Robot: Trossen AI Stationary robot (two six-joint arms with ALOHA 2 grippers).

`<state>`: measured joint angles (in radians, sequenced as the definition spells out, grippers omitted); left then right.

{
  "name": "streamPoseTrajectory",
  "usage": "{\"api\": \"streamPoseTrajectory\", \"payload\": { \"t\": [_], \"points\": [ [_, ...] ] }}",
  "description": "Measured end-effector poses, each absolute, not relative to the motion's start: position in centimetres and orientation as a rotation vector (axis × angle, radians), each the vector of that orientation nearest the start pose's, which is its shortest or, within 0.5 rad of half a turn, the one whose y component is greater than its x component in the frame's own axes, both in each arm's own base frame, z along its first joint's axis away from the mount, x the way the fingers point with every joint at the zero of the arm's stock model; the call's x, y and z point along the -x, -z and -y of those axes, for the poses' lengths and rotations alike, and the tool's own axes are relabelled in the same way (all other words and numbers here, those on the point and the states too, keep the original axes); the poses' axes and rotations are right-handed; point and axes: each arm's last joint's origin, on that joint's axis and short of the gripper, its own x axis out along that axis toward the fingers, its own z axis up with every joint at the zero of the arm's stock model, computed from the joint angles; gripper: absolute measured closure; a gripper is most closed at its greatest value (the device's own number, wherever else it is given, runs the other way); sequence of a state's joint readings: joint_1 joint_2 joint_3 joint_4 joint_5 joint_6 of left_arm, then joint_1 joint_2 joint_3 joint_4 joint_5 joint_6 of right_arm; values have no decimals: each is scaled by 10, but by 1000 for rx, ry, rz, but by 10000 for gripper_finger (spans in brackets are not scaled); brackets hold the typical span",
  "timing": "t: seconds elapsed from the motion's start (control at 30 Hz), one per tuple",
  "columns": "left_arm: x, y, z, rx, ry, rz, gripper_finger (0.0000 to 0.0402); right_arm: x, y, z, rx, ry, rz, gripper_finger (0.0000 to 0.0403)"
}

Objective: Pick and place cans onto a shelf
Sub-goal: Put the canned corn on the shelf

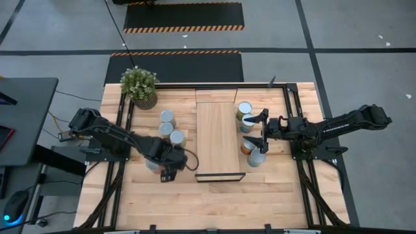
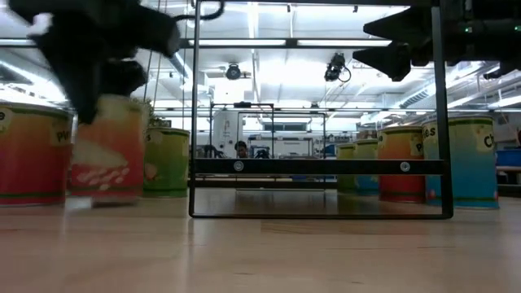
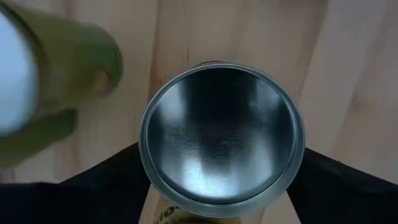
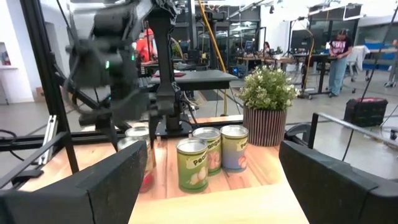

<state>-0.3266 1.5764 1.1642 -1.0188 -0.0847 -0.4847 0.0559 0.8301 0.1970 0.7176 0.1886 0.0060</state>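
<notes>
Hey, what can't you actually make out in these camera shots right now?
- High view: the left gripper covers the can beneath it.
- Left wrist view: that can shows mostly its top; its label is cut off by the edge.
- Low view: motion blur smears the left gripper.
- Right wrist view: people in the room are too small.

in the right wrist view, a green-labelled can [image 4: 192, 165] carries a word starting "pea", the rest unclear. in the low view, only scraps of label lettering can be read: a "p" on the red-orange can [image 2: 31, 152] at the left edge, an "s" on the orange can [image 2: 402, 163], and a "c" on the teal can [image 2: 472, 159]. nothing else is legible.
</notes>
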Motion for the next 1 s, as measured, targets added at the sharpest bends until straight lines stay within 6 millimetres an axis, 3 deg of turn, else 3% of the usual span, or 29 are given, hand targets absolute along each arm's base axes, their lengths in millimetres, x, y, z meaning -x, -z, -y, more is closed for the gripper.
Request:
{"api": "streamPoseTrajectory", "payload": {
  "t": [0.23, 0.4, 0.57, 0.83, 1.0],
  "points": [
    [-287, -283, 63, 125, -143, -1335, 85, -174, -205, -4, -42, 132, 52, 30],
    [-300, -307, 32, 72, -130, -1246, 83, -175, -204, -5, -82, 129, 52, 30],
    [-317, -304, -3, -30, -116, -1232, 82, -175, -202, -4, -112, 142, 36, 30],
    [-358, -275, -64, -61, -36, -1269, 82, -176, -200, -4, -114, 157, 17, 30],
    [-383, -266, -88, -137, 59, -1336, 81, -176, -199, -4, -114, 157, 16, 30]
  ]
}}
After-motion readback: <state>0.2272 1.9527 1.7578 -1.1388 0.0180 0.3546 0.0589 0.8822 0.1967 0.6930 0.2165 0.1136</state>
